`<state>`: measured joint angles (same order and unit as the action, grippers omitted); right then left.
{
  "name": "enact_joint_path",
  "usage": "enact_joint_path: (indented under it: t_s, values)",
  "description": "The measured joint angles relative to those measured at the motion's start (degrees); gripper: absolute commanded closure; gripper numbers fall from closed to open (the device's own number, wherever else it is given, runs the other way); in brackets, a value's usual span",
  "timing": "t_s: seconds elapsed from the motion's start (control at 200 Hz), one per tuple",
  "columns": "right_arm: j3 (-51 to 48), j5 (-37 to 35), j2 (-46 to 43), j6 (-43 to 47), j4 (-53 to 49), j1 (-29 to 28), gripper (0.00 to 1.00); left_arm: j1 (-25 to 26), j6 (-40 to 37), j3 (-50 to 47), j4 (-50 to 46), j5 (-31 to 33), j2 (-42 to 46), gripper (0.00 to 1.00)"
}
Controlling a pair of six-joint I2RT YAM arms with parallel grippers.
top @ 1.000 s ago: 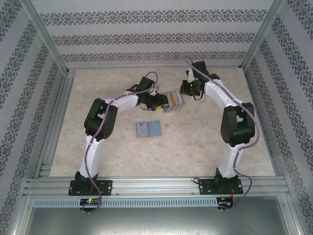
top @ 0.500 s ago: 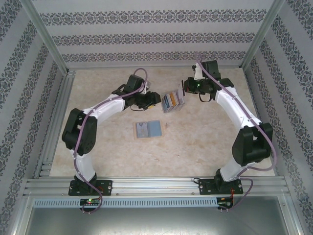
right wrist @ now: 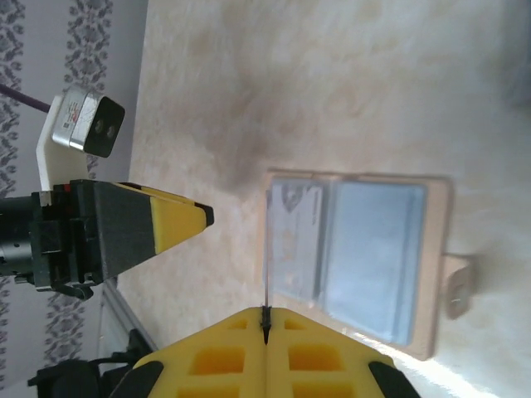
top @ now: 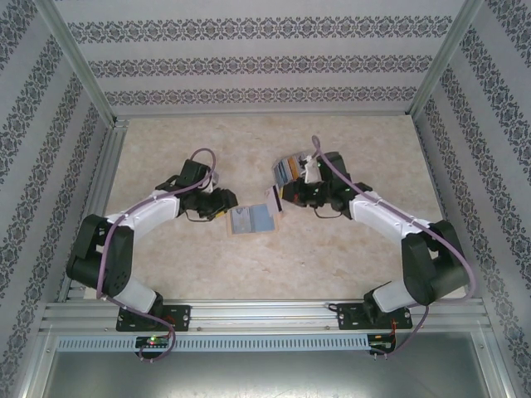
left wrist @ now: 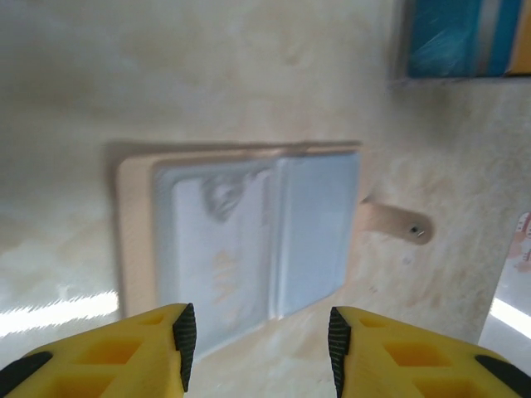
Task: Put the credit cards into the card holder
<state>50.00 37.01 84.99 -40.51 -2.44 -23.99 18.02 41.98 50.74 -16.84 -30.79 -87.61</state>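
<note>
The card holder point(top: 251, 219) lies open and flat mid-table, tan outside and grey-blue inside point(left wrist: 249, 240), its snap tab point(left wrist: 394, 222) sticking out on one side. My right gripper point(right wrist: 265, 319) is shut on one credit card point(right wrist: 267, 249), seen edge-on and held upright above the holder's point(right wrist: 365, 257) right edge. From above, that card point(top: 274, 204) stands at the holder's right edge, with the right gripper point(top: 280, 199) behind it. My left gripper point(left wrist: 257, 340) is open and holds nothing, close to the holder's left side point(top: 228, 211). More credit cards point(top: 290, 169) stand in a clear tray.
The clear tray with its cards stands just behind the holder, close to the right arm. The left gripper's yellow finger point(right wrist: 158, 220) shows in the right wrist view, a short way from the held card. Patterned walls point(top: 265, 62) enclose the table.
Both arms have swung from the tray at the back down to the card holder. The right gripper brought a card with it; the left gripper now sits at the holder's left side.
</note>
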Motion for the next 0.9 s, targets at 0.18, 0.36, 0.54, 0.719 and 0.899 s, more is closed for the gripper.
enact_joint_path:
  t_s: [0.18,0.36,0.54,0.719,0.899]
  values:
    - [-2.43,0.22,5.25,-4.42,8.9,-4.22,1.0,-0.15,-0.13,-4.13,-0.26,-0.04,0.87,0.53]
    - [-3.65,0.48,10.27,-6.64,13.86,-5.05,1.0,-0.15,-0.11,-5.22,0.35,-0.22,-0.33,0.54]
    - [-3.65,0.57,13.25,-7.56,16.48,-5.05,1.0,-0.15,-0.07,-5.22,2.36,-0.72,-2.45,0.54]
    - [-3.65,0.59,14.97,-7.8,18.21,-5.16,1.0,-0.17,0.07,-5.22,3.26,-1.16,-3.98,0.54]
    - [-3.61,0.63,17.42,-8.57,19.82,-5.79,1.0,-0.2,0.09,-5.22,3.5,-1.77,-4.76,0.54]
